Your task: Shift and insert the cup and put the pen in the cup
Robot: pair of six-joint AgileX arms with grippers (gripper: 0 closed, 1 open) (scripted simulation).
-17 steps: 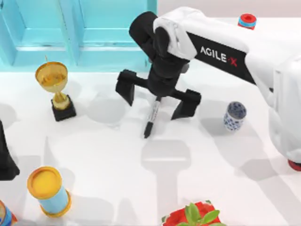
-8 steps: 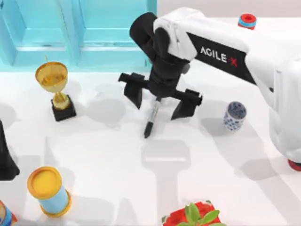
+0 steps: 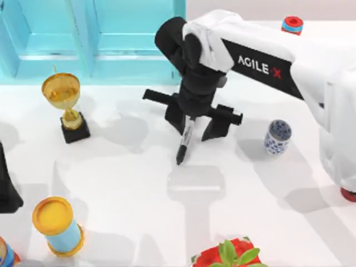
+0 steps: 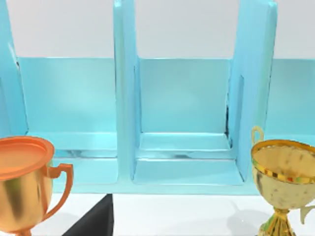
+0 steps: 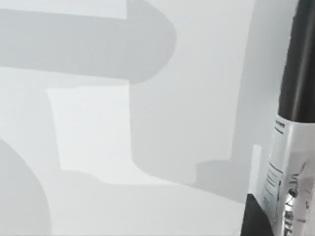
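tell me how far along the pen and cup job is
Done: nothing in the cup yet; it stands alone at the table's right. In hand: the right pincer looks shut on the pen near the middle. Left: carry the pen over and drop it in. The left arm sits parked at the left edge.

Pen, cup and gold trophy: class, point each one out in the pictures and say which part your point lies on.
pen [image 3: 185, 139], top view, on its white label band.
cup [image 3: 277, 137], top view, on its blue-patterned side.
gold trophy [image 3: 61, 90], top view, on its bowl.

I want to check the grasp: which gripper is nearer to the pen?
Right. The right gripper is directly around the pen, fingers closing on its upper part. The left gripper is parked at the table's left edge.
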